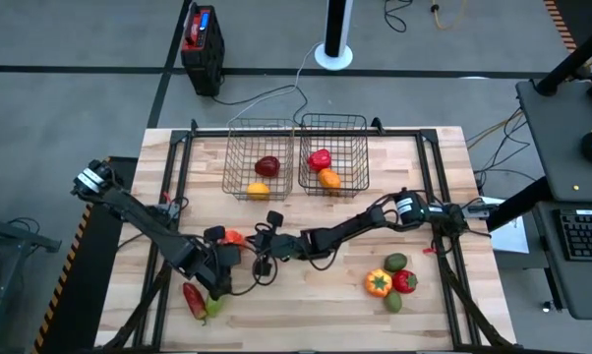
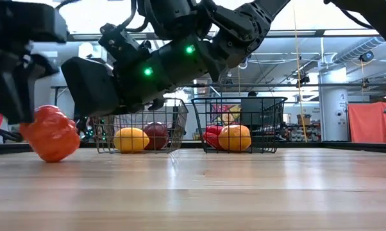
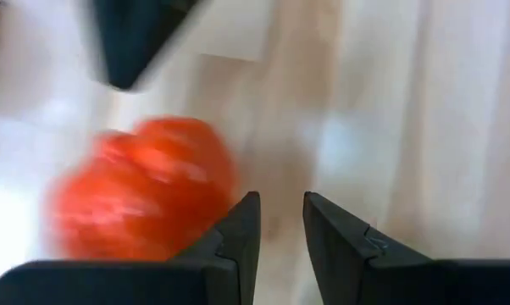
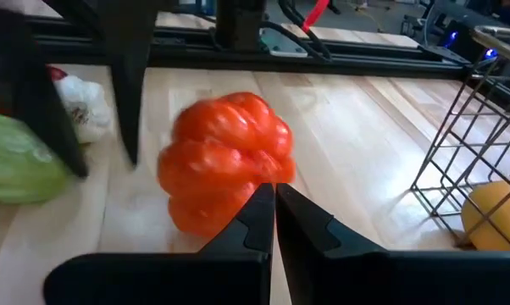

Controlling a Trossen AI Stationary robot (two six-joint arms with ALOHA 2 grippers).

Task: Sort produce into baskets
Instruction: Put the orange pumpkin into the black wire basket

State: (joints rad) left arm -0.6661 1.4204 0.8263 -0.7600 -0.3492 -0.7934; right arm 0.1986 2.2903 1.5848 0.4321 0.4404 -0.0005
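Two grippers are crowding one orange pepper [image 4: 225, 161] near the middle of the tabletop, a bit toward the front-left, and neither has it. The left gripper [image 3: 280, 224] has its fingers only a narrow gap apart with nothing between them; the pepper [image 3: 141, 191] sits just off to one side of that gap, not in it. The right gripper [image 4: 274, 207] is pinched fully closed and empty, tips right up against the pepper on the side facing the right arm.

If it were me doing this pick: open the left fingers way wider first, that slit is never going over a lumpy pepper. Then recentre so the pepper sits between the fingers, come down, and squeeze across the body. I'd pull the right arm back too, since those closed tips look like they could nudge the pepper and roll it.

Further out, both baskets [image 1: 260, 157] sit at the back edge, each with a red and a yellow-orange piece already inside. A red pepper and something green [image 1: 200, 300] lie by the front-left corner, and another small pile [image 1: 389, 283] sits front-right, so plenty is left to sort.
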